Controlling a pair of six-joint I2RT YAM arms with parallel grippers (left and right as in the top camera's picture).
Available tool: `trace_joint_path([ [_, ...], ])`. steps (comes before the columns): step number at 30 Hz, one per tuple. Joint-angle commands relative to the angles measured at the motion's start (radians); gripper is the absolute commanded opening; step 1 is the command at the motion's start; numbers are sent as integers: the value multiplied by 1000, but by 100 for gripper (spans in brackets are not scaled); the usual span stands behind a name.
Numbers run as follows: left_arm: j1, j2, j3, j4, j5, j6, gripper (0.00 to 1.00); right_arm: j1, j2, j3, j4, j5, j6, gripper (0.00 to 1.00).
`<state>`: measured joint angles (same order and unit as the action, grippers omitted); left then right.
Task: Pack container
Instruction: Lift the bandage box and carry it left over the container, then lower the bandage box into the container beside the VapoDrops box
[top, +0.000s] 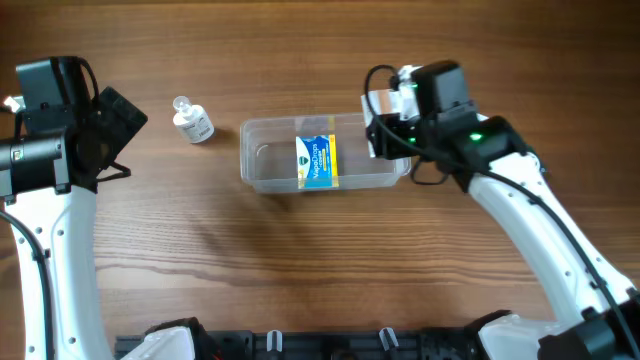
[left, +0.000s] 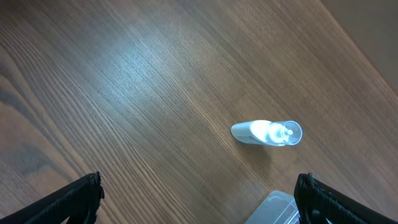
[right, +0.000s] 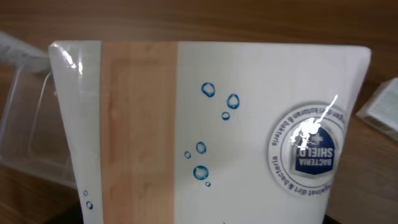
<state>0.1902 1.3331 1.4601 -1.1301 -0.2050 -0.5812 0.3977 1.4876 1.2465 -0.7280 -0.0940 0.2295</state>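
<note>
The clear plastic container (top: 270, 170) lies mid-table with a blue and yellow box (top: 318, 160) inside it. My right gripper (top: 388, 128) is over the container's right end, shut on a white box (top: 378, 103). In the right wrist view this white box (right: 236, 137), with a tan bandage strip and a blue seal, fills the frame and hides the fingers; the container (right: 25, 124) shows at the left. My left gripper (left: 199, 199) is open and empty, at the far left in the overhead view (top: 112, 135). The container's corner (left: 280, 208) shows between its fingers.
A small clear bottle with a white label (top: 192, 120) lies on the wood left of the container; it also shows in the left wrist view (left: 267, 132). A corner of another small box (right: 382, 112) shows at the right edge of the right wrist view.
</note>
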Motion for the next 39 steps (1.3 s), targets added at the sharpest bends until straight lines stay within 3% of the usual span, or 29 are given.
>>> trace_joint_path([
  [1, 5, -3, 11, -1, -6, 1, 100, 32, 76, 21, 18, 31, 67, 68],
  [7, 5, -3, 11, -1, -6, 1, 100, 51, 193, 21, 58, 41, 69, 67],
  [17, 5, -3, 11, -1, -6, 1, 100, 51, 222, 21, -24, 90, 73, 67],
  [21, 5, -3, 11, -1, -6, 1, 100, 51, 222, 21, -24, 90, 88, 77],
  [23, 5, -3, 11, -1, -6, 1, 100, 51, 222, 21, -23, 90, 88, 87],
  [28, 5, -3, 11, -1, -6, 1, 100, 51, 222, 21, -17, 87, 88, 91],
  [36, 5, -3, 11, -1, -6, 1, 100, 51, 201, 76, 2, -15, 85, 71],
  [39, 5, -3, 11, -1, -6, 1, 100, 51, 208, 75, -14, -8, 85, 46],
])
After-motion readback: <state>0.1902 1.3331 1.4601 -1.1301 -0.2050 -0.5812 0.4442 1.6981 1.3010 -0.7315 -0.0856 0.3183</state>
